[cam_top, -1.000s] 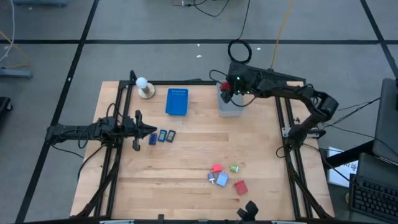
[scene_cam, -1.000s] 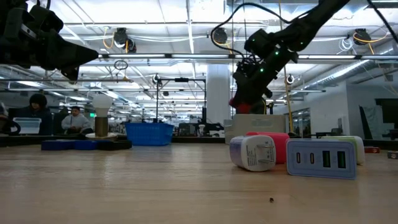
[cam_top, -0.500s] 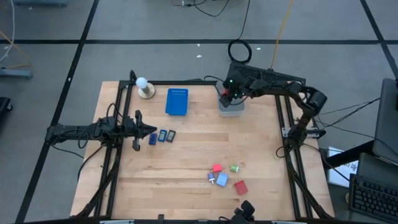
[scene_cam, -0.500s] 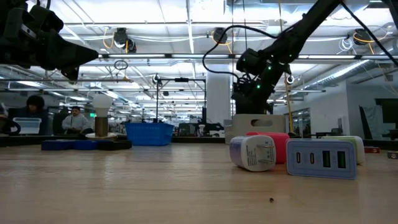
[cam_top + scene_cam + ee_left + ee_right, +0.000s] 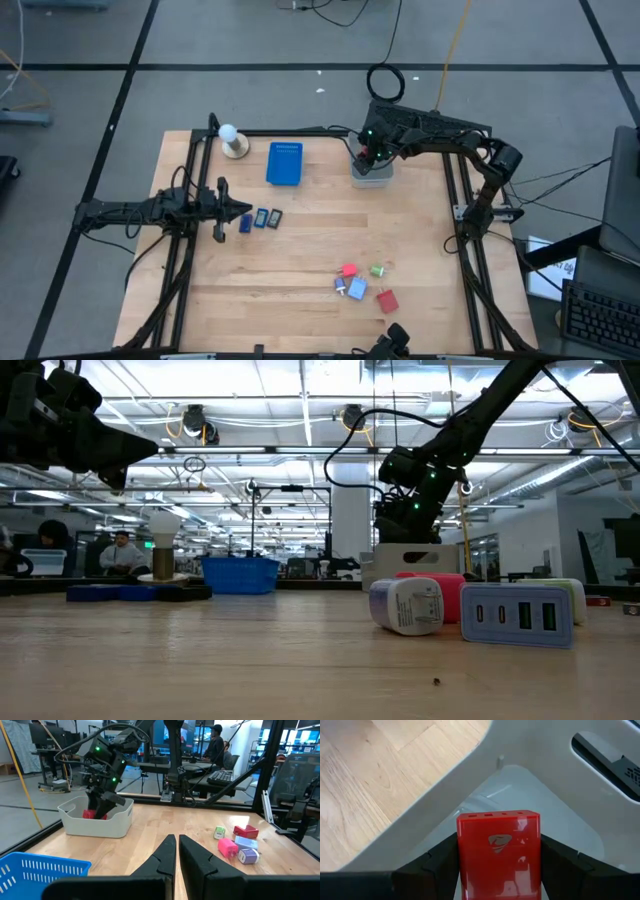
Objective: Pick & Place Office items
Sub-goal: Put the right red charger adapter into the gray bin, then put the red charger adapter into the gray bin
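Your right pincer [image 5: 368,158] is down inside the white bin [image 5: 371,172] at the far right part of the table [image 5: 300,260], with its fingers closed on a red block [image 5: 498,852]. The right wrist view shows that block clamped between the two dark fingers [image 5: 440,862], with the bin's pale floor and wall just beyond it. From the left wrist view you can see the same red block [image 5: 89,813] low in the bin [image 5: 96,816], under the right arm's pincer [image 5: 102,805].

Your left pincer [image 5: 243,211] waits at the table's left side, its fingers [image 5: 162,857] nearly together with only a thin gap, and it holds nothing. Just beside its tip lie three small dark-blue and grey rectangles [image 5: 261,219] in a short row.

The rest of the office items sit in a loose cluster near the front of the table, right of centre: a pink piece [image 5: 348,271], a green bit [image 5: 377,270], a light-blue piece [image 5: 357,289], a small white one [image 5: 341,287] and another red block [image 5: 388,300]. In the low view the white piece [image 5: 405,605] and the light-blue piece [image 5: 515,615] show closest to the camera.

At the back, the flat blue tray [image 5: 284,163] lies between the white bin and a white ball on a round base [image 5: 233,142].
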Robot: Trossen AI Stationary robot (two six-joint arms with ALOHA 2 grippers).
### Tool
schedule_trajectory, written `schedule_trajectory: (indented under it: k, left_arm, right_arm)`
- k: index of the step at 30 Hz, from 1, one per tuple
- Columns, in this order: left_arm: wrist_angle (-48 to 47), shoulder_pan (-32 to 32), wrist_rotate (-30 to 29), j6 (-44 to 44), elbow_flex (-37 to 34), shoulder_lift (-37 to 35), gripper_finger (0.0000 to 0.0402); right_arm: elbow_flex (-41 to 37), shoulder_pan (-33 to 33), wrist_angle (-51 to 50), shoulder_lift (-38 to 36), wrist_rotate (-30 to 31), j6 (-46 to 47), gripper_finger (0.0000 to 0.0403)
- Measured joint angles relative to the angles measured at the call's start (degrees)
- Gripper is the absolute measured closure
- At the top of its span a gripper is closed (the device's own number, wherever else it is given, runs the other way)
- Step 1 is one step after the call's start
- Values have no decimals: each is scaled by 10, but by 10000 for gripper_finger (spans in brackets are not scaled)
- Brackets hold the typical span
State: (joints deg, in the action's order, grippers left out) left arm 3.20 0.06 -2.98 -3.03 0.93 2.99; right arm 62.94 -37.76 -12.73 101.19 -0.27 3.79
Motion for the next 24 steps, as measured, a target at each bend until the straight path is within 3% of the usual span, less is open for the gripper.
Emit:
schedule_trajectory:
  k: [8, 24]
  left_arm:
    - [0, 0, 0, 0, 0, 0, 380]
    - [0, 0, 0, 0, 0, 0, 380]
  right_arm:
    - [0, 0, 0, 0, 0, 0, 163]
    - [0, 8, 19, -20, 0, -6, 161]
